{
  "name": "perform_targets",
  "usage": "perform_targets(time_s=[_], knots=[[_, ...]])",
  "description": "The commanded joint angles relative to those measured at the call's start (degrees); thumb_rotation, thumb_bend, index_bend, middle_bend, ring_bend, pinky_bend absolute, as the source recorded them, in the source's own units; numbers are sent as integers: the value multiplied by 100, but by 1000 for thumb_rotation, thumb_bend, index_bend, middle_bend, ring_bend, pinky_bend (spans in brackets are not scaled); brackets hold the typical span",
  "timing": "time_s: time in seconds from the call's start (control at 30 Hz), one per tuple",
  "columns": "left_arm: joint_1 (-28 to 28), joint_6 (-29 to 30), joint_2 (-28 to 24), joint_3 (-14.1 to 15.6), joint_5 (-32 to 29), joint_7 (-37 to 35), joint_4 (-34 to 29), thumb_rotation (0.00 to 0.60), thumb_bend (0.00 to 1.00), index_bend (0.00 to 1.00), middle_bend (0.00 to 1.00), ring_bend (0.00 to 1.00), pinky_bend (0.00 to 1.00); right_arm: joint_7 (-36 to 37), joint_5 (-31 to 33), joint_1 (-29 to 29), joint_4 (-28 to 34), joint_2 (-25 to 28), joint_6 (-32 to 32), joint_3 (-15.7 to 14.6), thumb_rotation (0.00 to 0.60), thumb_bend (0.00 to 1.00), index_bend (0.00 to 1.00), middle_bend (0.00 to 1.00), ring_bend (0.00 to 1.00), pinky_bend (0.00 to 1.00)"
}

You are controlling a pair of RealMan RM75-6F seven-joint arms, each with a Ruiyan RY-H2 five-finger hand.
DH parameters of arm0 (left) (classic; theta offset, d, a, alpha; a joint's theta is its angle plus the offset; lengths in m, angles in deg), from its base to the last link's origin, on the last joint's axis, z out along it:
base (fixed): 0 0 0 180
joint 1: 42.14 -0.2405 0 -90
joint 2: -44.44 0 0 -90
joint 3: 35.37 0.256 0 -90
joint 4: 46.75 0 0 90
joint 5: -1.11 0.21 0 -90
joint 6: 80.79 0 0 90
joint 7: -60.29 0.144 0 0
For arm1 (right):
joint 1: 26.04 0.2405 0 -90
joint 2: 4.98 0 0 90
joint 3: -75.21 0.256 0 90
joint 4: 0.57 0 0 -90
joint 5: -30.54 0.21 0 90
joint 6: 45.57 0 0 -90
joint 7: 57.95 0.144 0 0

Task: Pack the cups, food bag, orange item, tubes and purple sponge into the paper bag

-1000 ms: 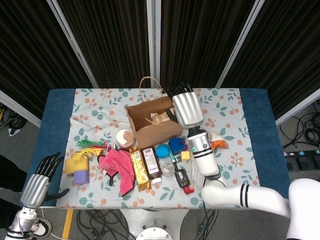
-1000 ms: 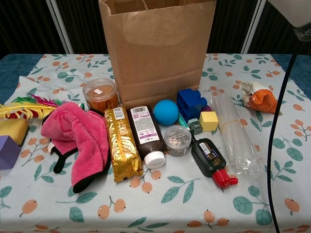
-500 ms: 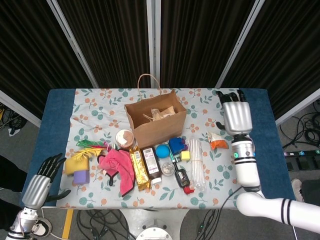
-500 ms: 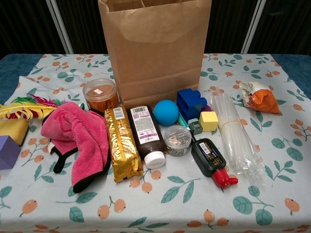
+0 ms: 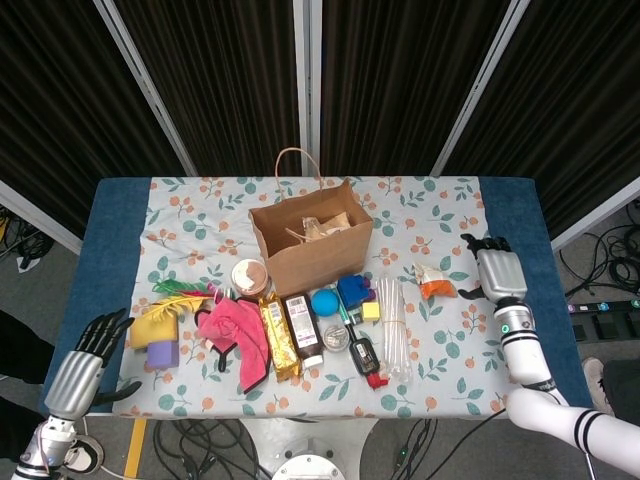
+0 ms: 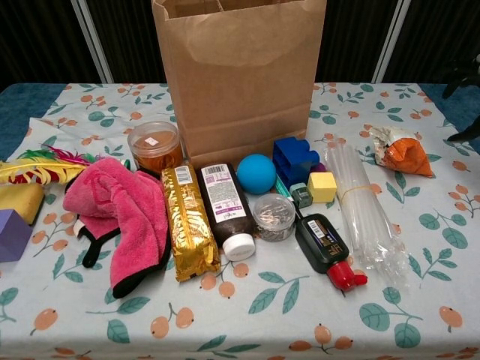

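Note:
The brown paper bag stands open at the table's middle, with something pale inside. The orange item lies to its right. My right hand hovers just right of the orange item, open and holding nothing; its dark fingertips show at the chest view's edge. The clear tubes, gold food bag, an orange-filled cup and a small clear cup lie before the bag. The purple sponge sits far left. My left hand hangs open off the table's left front corner.
A pink cloth, brown bottle, blue ball, blue block, yellow cube and dark red-capped bottle crowd the front of the bag. A yellow sponge and feathers lie at the left.
My right hand has swung from above the bag out to the right, then come down beside the orange item near the table's right edge. The left hand has barely shifted.

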Motion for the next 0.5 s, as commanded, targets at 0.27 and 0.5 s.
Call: perform_targets(time_s=[0.27, 0.5], knots=[[-6, 7, 7, -19, -25, 10, 23, 600, 0, 87, 66, 28, 69, 188, -328, 169, -680, -714, 266, -10, 600, 0, 120, 219, 116, 72], [0, -11, 8, -16, -29, 6, 26, 600, 0, 87, 67, 27, 69, -105, -91, 302, -1053, -1085, 321, 72, 600, 0, 129, 259, 139, 71]])
